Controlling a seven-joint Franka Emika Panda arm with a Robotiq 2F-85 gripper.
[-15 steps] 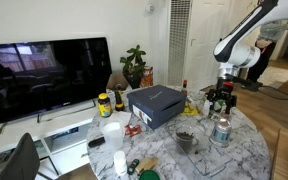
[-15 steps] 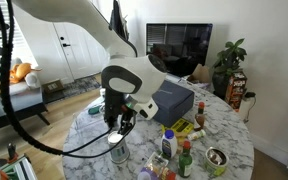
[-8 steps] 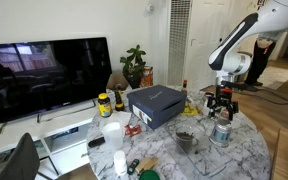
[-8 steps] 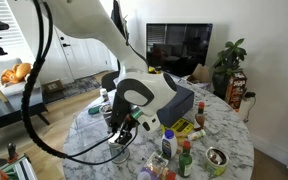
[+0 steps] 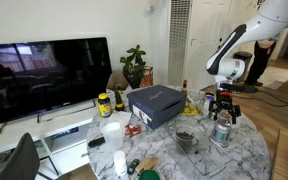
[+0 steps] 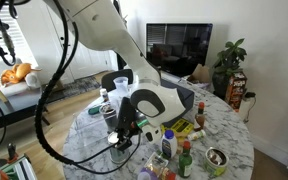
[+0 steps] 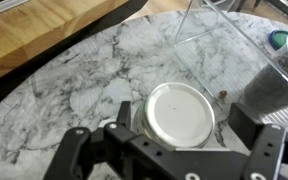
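A: Arm pose?
B: Arm point(image 5: 232, 42) drops in from up high, elbow bent, wrist steeply tilted. Gripper point(image 5: 221, 104) pts dwn at a slant.
A: Jaws?
B: Spread wide, not clamped. Wrist view: both fingers point(image 7: 72, 150) at btm edge, far apart, one each side.

Round marble counter point(image 5: 252, 156) filled 6 o'clock. Black television point(image 5: 44, 75) stood at 9 o'clock on low white stand point(image 5: 69, 128). Potted plant point(image 5: 134, 65) at 12 o'clock. White walls. White panelled doors point(image 6: 69, 50) at 1 o'clock. Wood floor point(image 7: 44, 30) at 11 o'clock in wrist view.
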